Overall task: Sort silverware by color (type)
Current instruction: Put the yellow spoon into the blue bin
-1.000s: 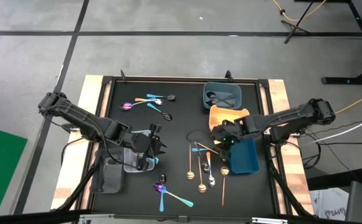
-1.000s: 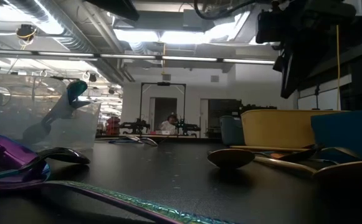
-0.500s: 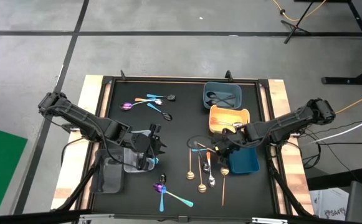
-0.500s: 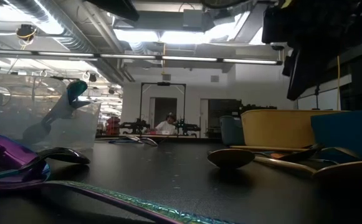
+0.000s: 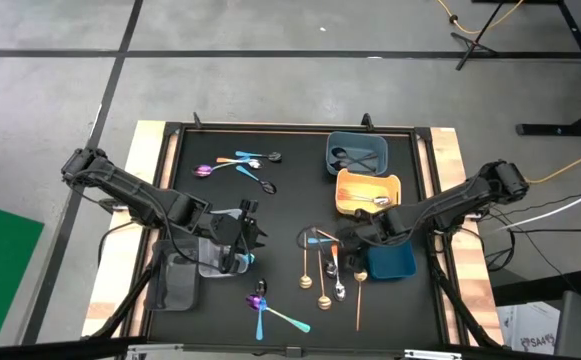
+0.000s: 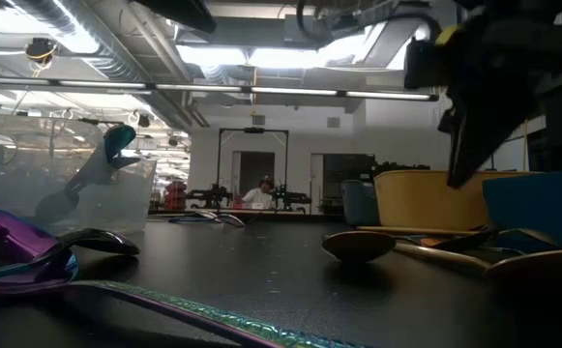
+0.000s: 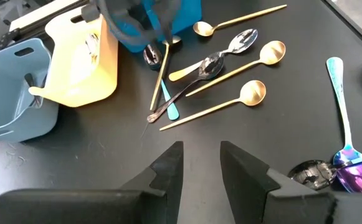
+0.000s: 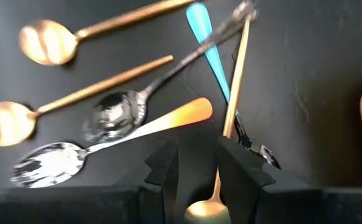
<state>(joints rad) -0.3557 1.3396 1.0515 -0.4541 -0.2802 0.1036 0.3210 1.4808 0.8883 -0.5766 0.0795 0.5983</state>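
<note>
1. High view: black bench (image 5: 290,160) carries the silverware in three loose groups. The main cluster (image 5: 328,268) of gold, silver and teal spoons lies right of centre, just beside the dark blue tray (image 5: 390,258).
2. A second group (image 5: 238,165) (purple, teal, dark spoons) lies toward the far left of the bench; a third, a purple spoon and a teal one (image 5: 270,308), lies near the front edge.
3. Grey-blue tray (image 5: 358,152) at the far right holds at least one dark spoon; orange tray (image 5: 367,192) next to it holds a silver spoon.
4. Right hand (image 5: 355,238) hovers low over the far end of the main cluster. Right wrist view: fingers (image 8: 240,168) stand a narrow gap apart, nothing between them; a gold spoon handle (image 8: 235,81) runs just ahead of the gap, crossing a teal handle (image 8: 209,46) and a dark silver spoon (image 8: 115,115).
5. Left hand (image 5: 245,238) sits over the clear tray (image 5: 210,262) on the left side, well apart from the main cluster. Left wrist view: fingers (image 7: 168,171) parted by a narrow gap, empty.
6. Low view: a teal spoon (image 6: 102,164) leans upright inside the clear tray.
</note>
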